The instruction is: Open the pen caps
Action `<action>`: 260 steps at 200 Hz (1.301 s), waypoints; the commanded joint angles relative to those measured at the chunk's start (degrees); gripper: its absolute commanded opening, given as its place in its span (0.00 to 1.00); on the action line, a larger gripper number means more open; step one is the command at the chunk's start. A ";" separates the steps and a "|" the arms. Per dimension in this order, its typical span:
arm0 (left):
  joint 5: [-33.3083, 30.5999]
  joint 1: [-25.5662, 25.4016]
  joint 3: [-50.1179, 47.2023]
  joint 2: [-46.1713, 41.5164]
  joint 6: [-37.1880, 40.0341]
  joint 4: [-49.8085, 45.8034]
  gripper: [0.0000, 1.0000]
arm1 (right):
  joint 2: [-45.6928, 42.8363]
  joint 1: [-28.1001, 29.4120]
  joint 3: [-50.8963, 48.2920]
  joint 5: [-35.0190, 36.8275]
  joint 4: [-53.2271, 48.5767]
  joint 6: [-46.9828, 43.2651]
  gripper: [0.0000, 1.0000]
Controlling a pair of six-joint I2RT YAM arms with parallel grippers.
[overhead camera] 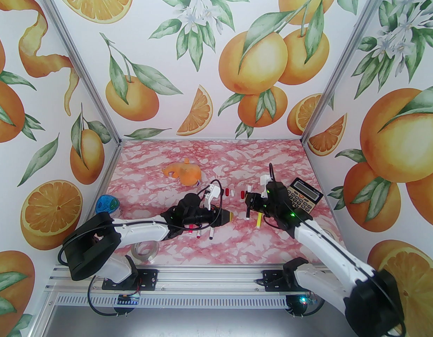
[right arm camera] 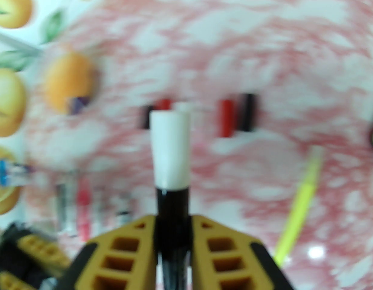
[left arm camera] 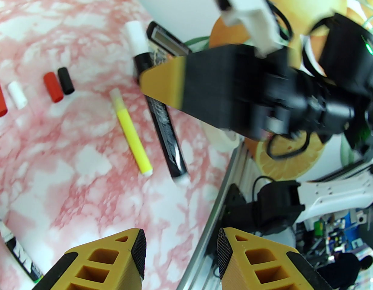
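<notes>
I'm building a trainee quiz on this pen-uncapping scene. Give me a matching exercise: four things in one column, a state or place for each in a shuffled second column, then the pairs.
Column 1
1. black pen
2. yellow pen
3. left end effector
4. calculator

Column 2
A. open, holding nothing
B. lying loose mid-table
C. at the table's right edge
D. clamped in the right end effector, white cap on

Pairs: 1-D, 2-B, 3-A, 4-C

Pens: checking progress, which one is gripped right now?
The black pen with the white cap, clamped in the right gripper; the yellow pen lies loose.
</notes>
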 commanded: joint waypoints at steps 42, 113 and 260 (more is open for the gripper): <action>4.43 1.45 -0.07 0.21 -3.53 9.03 0.45 | -4.02 3.83 -2.88 -9.71 14.02 10.11 0.22; 6.13 2.36 -0.33 -0.67 -6.22 12.44 0.45 | -4.50 5.79 -5.30 -13.50 24.08 16.10 0.22; 9.65 2.67 1.30 2.48 -11.68 17.29 0.28 | -4.67 7.05 -10.16 -13.88 35.38 19.73 0.21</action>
